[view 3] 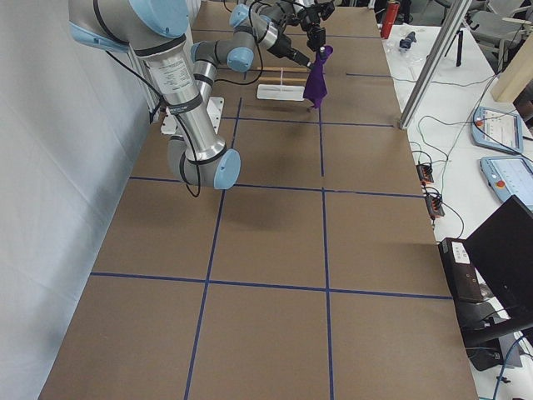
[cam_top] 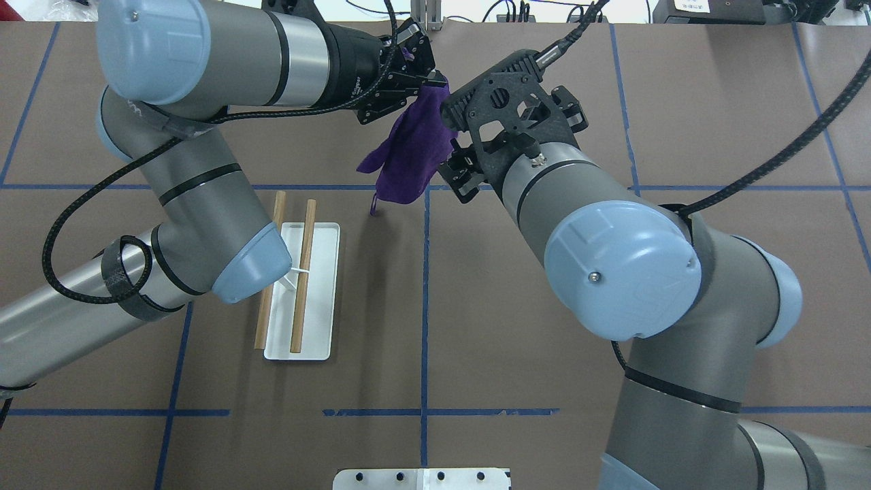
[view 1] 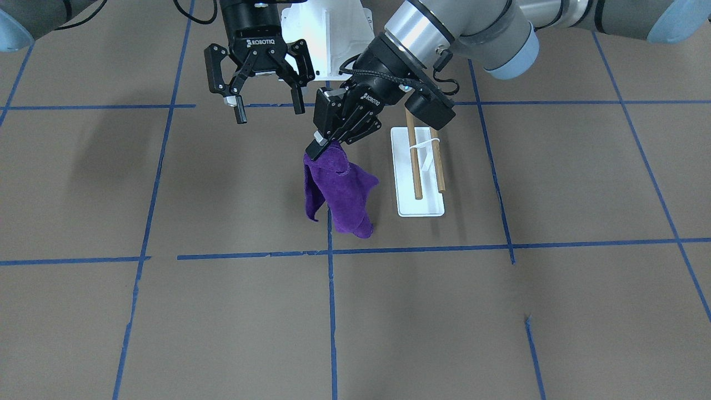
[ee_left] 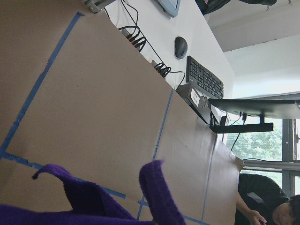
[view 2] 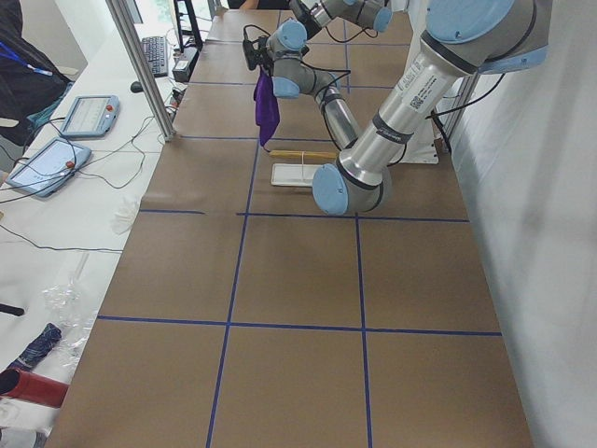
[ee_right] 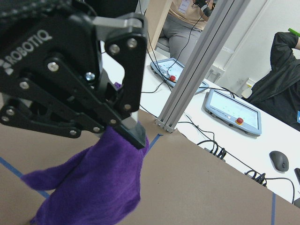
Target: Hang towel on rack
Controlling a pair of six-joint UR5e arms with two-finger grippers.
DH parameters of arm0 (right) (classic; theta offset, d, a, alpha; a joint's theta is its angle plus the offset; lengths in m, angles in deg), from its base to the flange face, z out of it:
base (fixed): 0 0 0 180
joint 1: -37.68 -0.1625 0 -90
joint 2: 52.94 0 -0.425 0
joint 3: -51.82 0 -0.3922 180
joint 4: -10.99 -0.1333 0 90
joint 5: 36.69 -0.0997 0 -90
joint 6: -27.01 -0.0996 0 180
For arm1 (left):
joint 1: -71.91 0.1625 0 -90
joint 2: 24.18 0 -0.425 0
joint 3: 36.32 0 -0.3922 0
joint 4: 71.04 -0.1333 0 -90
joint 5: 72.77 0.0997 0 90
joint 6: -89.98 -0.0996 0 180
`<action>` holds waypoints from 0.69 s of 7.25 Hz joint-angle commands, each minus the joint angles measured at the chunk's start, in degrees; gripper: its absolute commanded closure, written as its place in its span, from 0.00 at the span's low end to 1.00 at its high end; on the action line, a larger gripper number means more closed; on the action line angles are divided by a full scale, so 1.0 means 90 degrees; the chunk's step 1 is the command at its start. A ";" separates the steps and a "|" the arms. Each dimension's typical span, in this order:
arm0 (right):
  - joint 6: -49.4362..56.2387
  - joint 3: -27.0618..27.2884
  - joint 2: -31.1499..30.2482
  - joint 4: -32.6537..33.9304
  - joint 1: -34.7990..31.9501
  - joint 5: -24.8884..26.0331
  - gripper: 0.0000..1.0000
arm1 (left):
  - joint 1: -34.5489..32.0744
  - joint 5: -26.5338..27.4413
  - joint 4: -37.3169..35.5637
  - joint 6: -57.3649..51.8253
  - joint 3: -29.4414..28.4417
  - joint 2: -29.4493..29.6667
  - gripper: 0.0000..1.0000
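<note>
We see the rack [view 1: 415, 172] standing on the brown counter [view 1: 500, 311], its two wooden dowels [cam_top: 303, 272] lying parallel above the white base plate [view 1: 422, 208]; nothing lies over either dowel.

The purple towel [view 1: 339, 191] is off the rack; it hangs in the air just beside it, on the rack's long side that faces the robot's right arm; a strip of bare counter shows between cloth and base plate. The cloth drops in loose folds from one pinched corner; whether its lowest tip touches the counter we cannot tell.

The left tool [view 1: 325, 148] is clamped on that top corner of the towel, jaws drawn close with the cloth between them; it sits above and beside the rack's end farthest from the robot, and its forearm passes over that end. In the right wrist view we see the same jaws from close by, gripping the purple fabric at its peak.

The right tool [view 1: 269, 113] hangs with jaws spread wide and nothing in them; it is farther from the rack than the towel, on the towel's other side, and near the left tool without touching it; in the overhead view it sits close beside the hanging cloth.

Blue tape lines [view 1: 331, 311] mark the counter in squares; one runs parallel to the rack and passes under the towel.
</note>
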 commanded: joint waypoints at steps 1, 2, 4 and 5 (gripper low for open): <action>0.0015 0.0831 -0.0888 0.0000 0.0077 -0.0099 0.00 | -0.0016 -0.0003 -0.0036 -0.0147 0.0047 -0.0013 1.00; 0.0015 0.1281 -0.1396 0.0000 0.0116 -0.0187 0.00 | -0.0016 -0.0003 -0.0066 -0.0158 0.0057 -0.0013 1.00; 0.0044 0.2074 -0.2557 0.0010 -0.0058 -0.0850 0.00 | -0.0045 0.0006 -0.0482 -0.0158 0.0706 -0.0381 1.00; 0.0083 0.2154 -0.2950 0.0020 -0.0127 -0.1016 0.00 | -0.0055 0.0016 -0.0979 -0.0158 0.1040 -0.0462 1.00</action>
